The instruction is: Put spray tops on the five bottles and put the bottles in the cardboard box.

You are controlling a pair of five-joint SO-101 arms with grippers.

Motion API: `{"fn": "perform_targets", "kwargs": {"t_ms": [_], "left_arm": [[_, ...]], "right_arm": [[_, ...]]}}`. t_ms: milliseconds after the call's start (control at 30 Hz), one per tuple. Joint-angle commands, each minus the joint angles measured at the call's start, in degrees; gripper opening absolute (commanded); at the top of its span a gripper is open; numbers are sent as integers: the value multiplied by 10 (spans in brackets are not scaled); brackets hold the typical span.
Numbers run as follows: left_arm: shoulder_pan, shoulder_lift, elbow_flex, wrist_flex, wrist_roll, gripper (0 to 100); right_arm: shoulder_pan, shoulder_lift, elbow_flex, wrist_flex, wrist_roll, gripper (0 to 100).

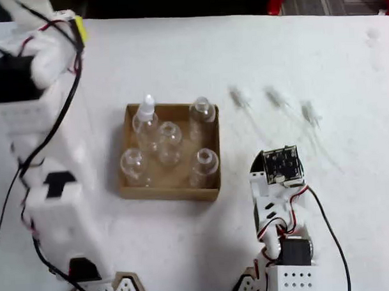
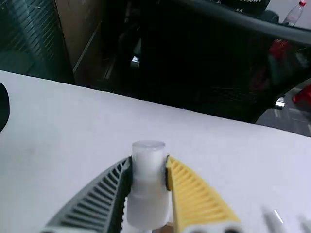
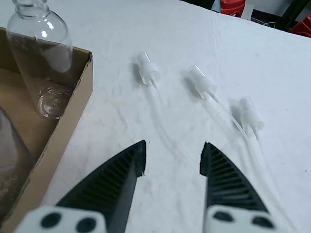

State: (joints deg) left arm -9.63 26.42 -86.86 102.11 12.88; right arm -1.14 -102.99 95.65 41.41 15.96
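Note:
A cardboard box (image 1: 129, 186) in the middle of the table holds several clear bottles. The back-left bottle (image 1: 146, 121) wears a white spray top; the others, such as the bottle (image 1: 205, 165) at the front right, stand with bare necks. My left gripper (image 2: 148, 162) is raised above the table, shut on a spray top (image 2: 147, 179) between its grey and yellow fingers. Three more spray tops (image 3: 146, 70) (image 3: 201, 80) (image 3: 249, 114) with thin tubes lie right of the box. My right gripper (image 3: 173, 148) hangs open just short of them, holding nothing.
The left arm (image 1: 47, 125) stands tall left of the box, its cables hanging alongside. The right arm (image 1: 278, 174) sits at the box's front right. One bare bottle (image 3: 41, 53) stands by the box wall (image 3: 77, 97) nearest the right gripper. Bare white table lies to the right.

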Motion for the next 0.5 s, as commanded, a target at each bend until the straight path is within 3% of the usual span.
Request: {"fn": "perform_targets", "kwargs": {"t_ms": [0,200,467], "left_arm": [[35,-202,165,5,11,21],[104,-429,413,-36,-56,21],[108,-674,735,-242,-62,20]], "right_arm": [[0,-4,4,-13,6,163],[0,-4,4,-12,6,163],[0,-4,4,-12,6,163]]}}
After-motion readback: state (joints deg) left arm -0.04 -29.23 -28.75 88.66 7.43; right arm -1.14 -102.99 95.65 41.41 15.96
